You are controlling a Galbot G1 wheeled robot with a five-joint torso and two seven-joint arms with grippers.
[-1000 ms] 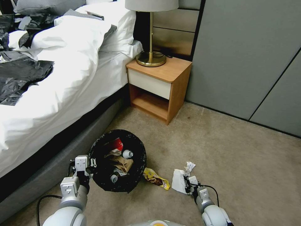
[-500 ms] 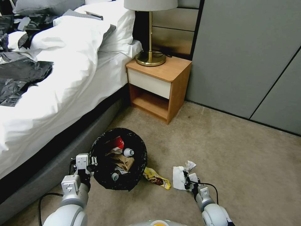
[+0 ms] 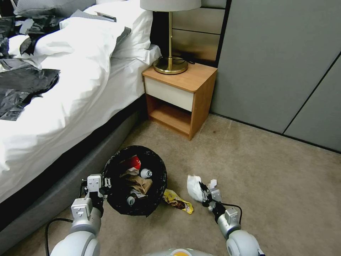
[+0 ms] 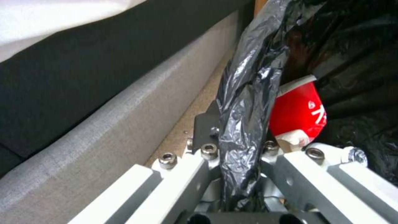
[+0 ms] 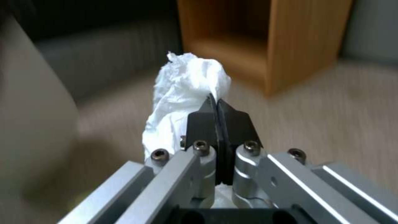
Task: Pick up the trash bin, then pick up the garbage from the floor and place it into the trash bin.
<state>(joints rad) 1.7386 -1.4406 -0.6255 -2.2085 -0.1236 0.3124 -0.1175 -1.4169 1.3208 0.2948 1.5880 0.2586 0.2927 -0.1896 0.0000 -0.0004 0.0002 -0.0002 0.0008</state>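
Since a second ago the right gripper [image 3: 203,192] has lifted the white tissue [image 3: 194,186] off the carpet [image 3: 270,185] and carried it toward the trash bin [image 3: 136,180], which now lies at its 9 o'clock. Its jaws are clenched on one edge of the tissue, as the right wrist view confirms [image 5: 186,84]. The left gripper [image 3: 100,182] remains clamped on the bin's black bag [image 4: 244,102] at the rim, beside the bed base [image 3: 53,192]. Inside the bin: a red cup [image 3: 133,163], tan paper [image 3: 139,183], and a bottle [image 3: 144,173]. A yellow wrapper [image 3: 177,202] lies on the floor between bin and tissue. The tissue looks light, soft and crushable; an edge pinch should hold, though it may slip
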